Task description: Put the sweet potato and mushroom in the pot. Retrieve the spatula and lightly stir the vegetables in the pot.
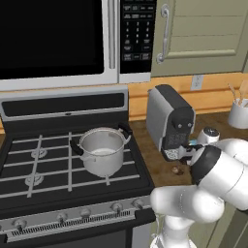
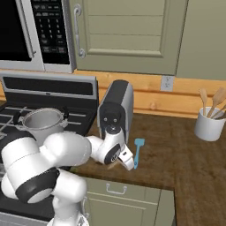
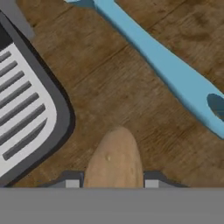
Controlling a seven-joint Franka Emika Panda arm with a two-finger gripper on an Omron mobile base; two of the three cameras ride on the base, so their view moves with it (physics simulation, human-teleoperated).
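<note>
Your gripper [image 3: 112, 183] is low over the wooden counter [image 2: 176, 145], in front of the coffee machine [image 2: 115, 108]. In the hand view a tan, tapered sweet potato [image 3: 114, 159] lies on the wood at 6 o'clock, its near end between the two fingertips [image 3: 72, 183]. The tips sit just beside its flanks; you cannot tell from these views whether they are pressing on it or only bracketing it.

The spatula [image 3: 175, 74], light blue, lies flat on the counter, running from 12 o'clock down to 3 o'clock in the hand view, apart from the sweet potato. From the right base camera it [image 2: 138, 152] is just beside the gripper, at its 3 o'clock.

The machine's grey slotted drip tray [image 3: 24, 109] sits at 9 o'clock in the hand view.

The pot [image 1: 102, 150] stands upright on the stove [image 1: 48, 169], over the right front burner, near the counter edge. It looks empty.

A small brown object [image 1: 176, 170] rests on the counter in front of the machine; too small to identify. A white utensil cup [image 2: 209, 124] stands well apart at the far right.
</note>
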